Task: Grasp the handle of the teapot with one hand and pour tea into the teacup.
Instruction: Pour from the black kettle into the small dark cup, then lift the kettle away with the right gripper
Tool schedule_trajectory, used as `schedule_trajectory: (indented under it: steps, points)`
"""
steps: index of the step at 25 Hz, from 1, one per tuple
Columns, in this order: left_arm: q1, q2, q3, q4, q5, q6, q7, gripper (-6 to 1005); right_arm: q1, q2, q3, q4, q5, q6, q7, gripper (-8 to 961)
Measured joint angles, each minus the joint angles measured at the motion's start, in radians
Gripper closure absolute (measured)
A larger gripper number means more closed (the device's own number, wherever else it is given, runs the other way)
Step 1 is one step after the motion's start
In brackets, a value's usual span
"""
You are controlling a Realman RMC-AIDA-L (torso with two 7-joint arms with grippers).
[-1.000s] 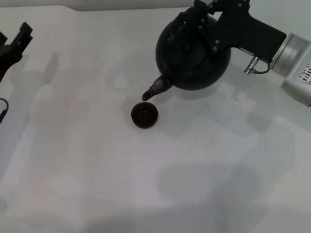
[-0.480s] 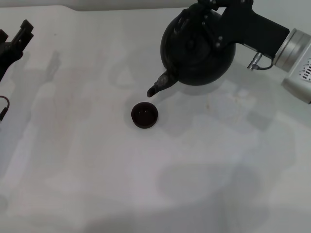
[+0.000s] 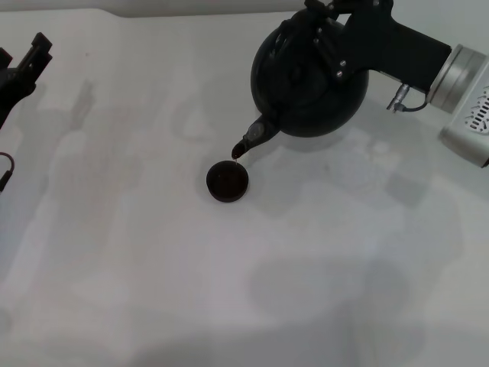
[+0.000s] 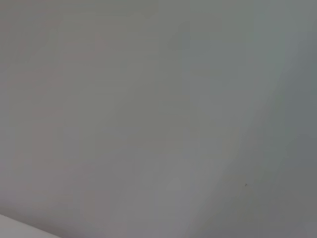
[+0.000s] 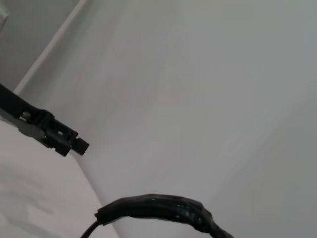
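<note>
Now right hand (image 3: 325, 34) gripping handle (image 3: 299, 30), teapot (image 3: 309, 80) tilted over teacup (image 3: 227, 182)

Plain grey-white surface (image 4: 148, 109) fills view; paler strip at one corner.

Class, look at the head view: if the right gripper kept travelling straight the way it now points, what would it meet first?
It points toward the robot's left. The right gripper already holds the round matte-black teapot by its handle; beyond it, probably only bare white table, though depth is unclear.
</note>
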Motion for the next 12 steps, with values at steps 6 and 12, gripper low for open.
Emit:
schedule_trajectory:
  steps: [6, 12]
  points:
    - [0.001, 0.000, 0.009, 0.000, 0.000, 0.000, -0.001, 109, 0.000, 0.000, 0.001, 0.010, -0.006, -0.008, 0.000, 837]
    - [0.002, 0.000, 0.009, 0.000, 0.000, 0.000, -0.001, 110, -0.001, 0.000, 0.001, 0.023, -0.009, -0.011, 0.000, 837]
